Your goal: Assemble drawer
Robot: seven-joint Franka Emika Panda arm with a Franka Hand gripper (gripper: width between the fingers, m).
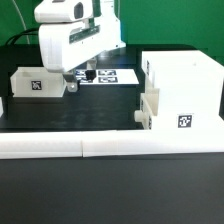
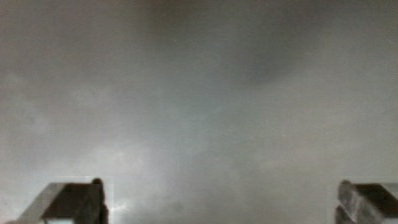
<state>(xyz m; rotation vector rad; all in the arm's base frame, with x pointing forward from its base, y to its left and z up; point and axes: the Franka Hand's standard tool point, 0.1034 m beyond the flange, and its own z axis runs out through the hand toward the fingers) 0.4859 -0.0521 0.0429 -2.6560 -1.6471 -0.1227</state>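
While the arm hung low over the far left of the black worktop [image 1: 110, 115], its end effector [image 1: 82, 76] sat just beside the right-hand wall of a small white tray [image 1: 30, 85]. My judgement was that it was lining up for a grasp on that wall. The tray stood upright with its tagged face toward the camera, well apart from the big boxy housing [image 1: 190, 85] at the exterior view's right. The housing looked parked there as the fixed body that the trays would slide into. A second tray [image 1: 148, 112] stood against the housing's left side, touching or nearly so; I could not tell whether it was seated in anything. The long rail [image 1: 60, 147] ran along the near edge, probably to stop parts from sliding off. The marker board [image 1: 108, 75] lay flat behind the end effector.

Only the exterior view gave this layout, but it did not show the jaw opening, which the arm's own body partly hid. The wrist view filled that gap. Its two fingers [image 2: 71, 203] stood far apart at the frame's corners with nothing between them, so the end effector was spread wide and empty. Ahead of them lay only a blurred pale surface; whether that was the tray's wall I could not say.
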